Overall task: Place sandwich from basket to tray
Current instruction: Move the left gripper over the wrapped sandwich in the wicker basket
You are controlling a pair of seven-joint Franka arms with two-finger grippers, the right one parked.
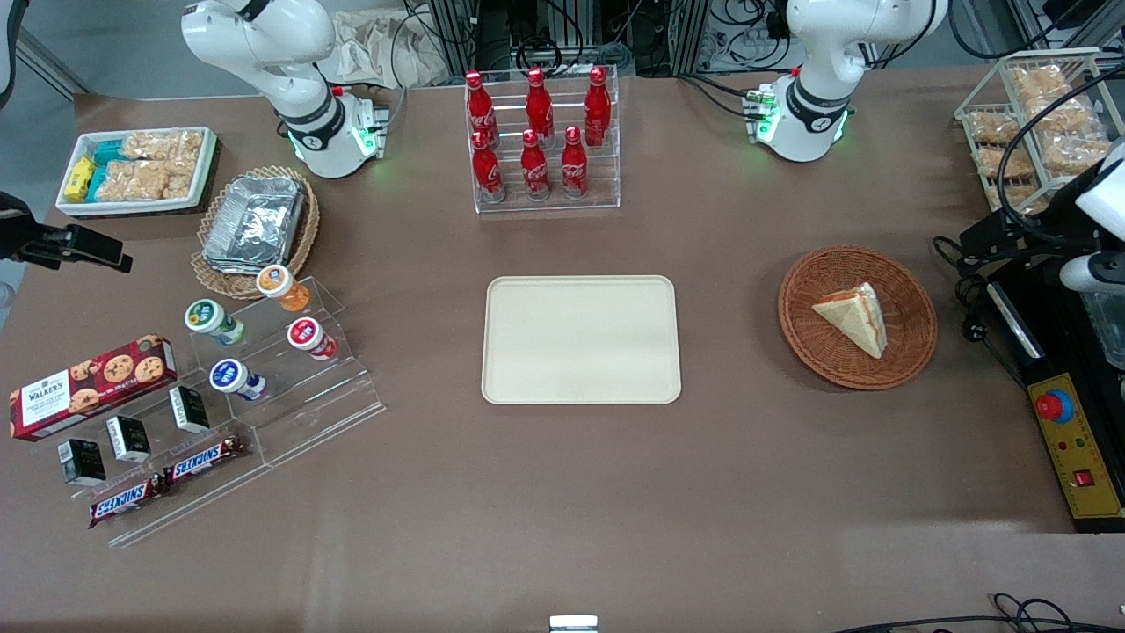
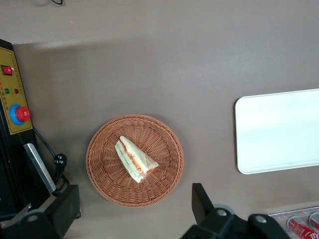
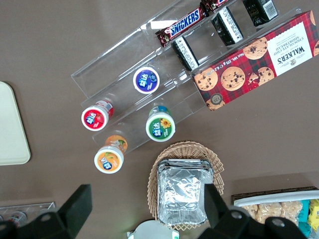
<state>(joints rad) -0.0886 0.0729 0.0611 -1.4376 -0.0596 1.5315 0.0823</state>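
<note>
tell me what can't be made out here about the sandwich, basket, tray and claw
- Claw: wrist view shows only two dark fingers spread wide above the table, beside the basket; front view cuts the arm off at the frame edge.
- Sandwich: its underside lies against the basket weave.
- Tray: the wrist view's edge cuts it off; whole only in the front view.
</note>
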